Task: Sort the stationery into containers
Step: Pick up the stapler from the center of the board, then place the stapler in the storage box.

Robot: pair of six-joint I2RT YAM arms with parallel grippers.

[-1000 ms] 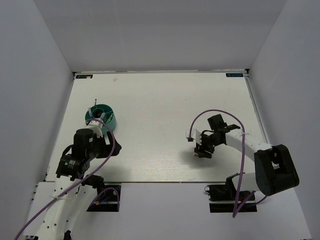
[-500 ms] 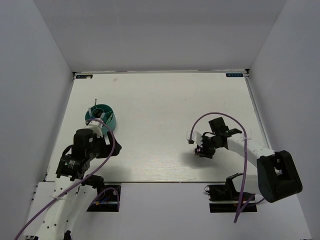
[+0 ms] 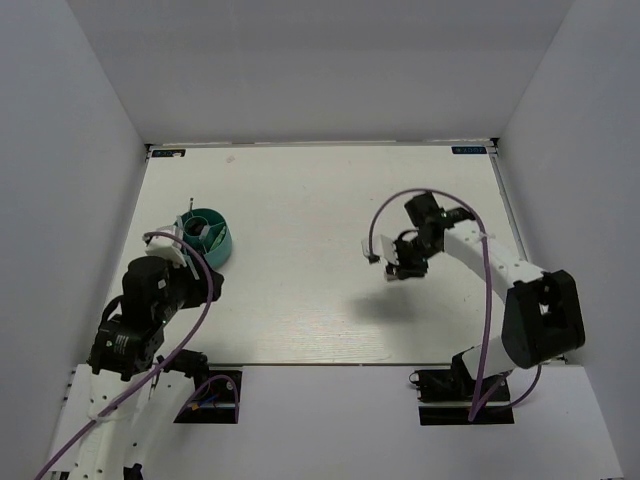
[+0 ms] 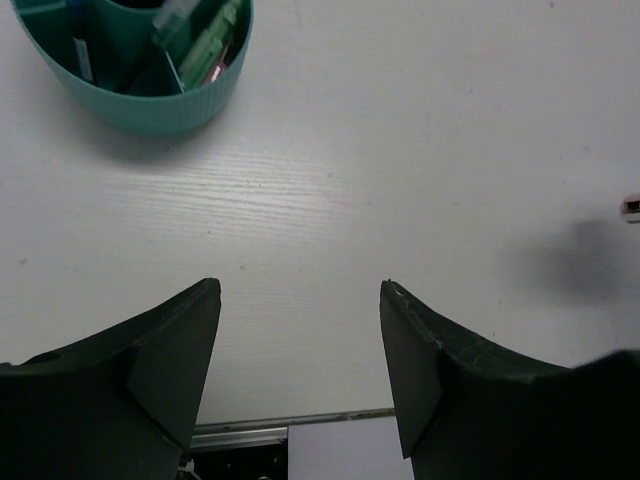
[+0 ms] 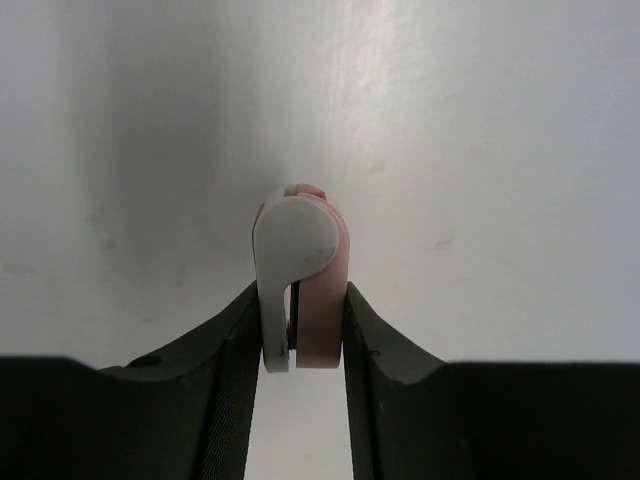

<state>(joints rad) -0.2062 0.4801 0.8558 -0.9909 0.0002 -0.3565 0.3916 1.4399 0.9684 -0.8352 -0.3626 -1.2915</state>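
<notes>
Plastic ribbing lines the wall of the round teal holder (image 4: 150,105), which is short-walled and split by inner dividers. Pale green pieces (image 4: 210,45) lean in one compartment. The holder stands on the white, faintly wood-grained tabletop (image 4: 350,180), near its left edge. The pink-and-white block (image 5: 297,235) is smooth with a rounded end. It is over the right half of the tabletop, pinched between the dark fingers of the right pincer (image 5: 300,295). The right arm reaches forward and inward, elbow bent, well apart from the holder. The left pincer (image 4: 300,290) hangs spread near the holder with nothing between its matte black fingers.
</notes>
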